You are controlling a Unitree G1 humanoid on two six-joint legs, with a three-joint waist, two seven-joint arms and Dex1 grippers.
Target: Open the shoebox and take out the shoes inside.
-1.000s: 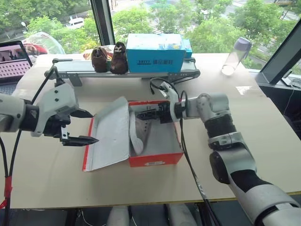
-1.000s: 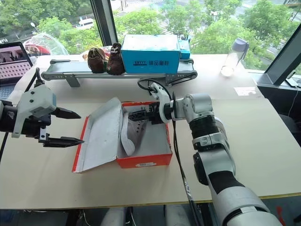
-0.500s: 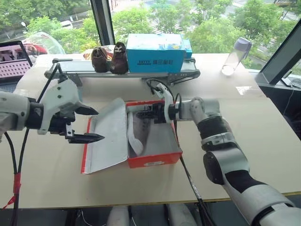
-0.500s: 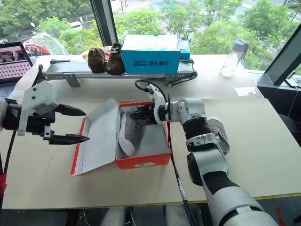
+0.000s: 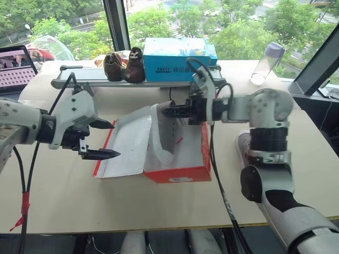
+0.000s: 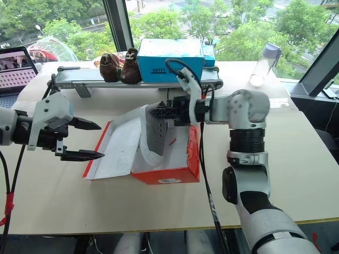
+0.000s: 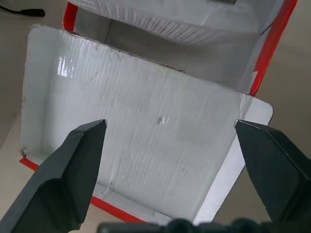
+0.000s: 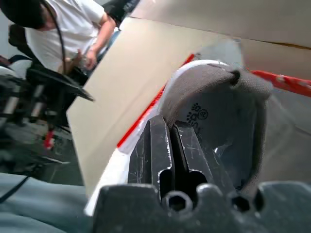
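Shoe [image 5: 161, 138] hangs toe-down from the right gripper [image 5: 170, 111], whose jaws are pinched shut on its heel collar, its toe still inside the open shoebox [image 5: 183, 172] on the table [image 5: 159, 206]. Ahead of the left gripper [image 5: 106, 139], whose jaws are spread wide and empty, lies the box lid [image 7: 131, 145].

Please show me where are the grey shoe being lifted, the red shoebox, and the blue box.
grey shoe [image 5: 161, 138]: left eye view, on its white sole.
red shoebox [image 5: 177, 173]: left eye view, on its red front wall.
blue box [image 5: 175, 57]: left eye view, on its front face.
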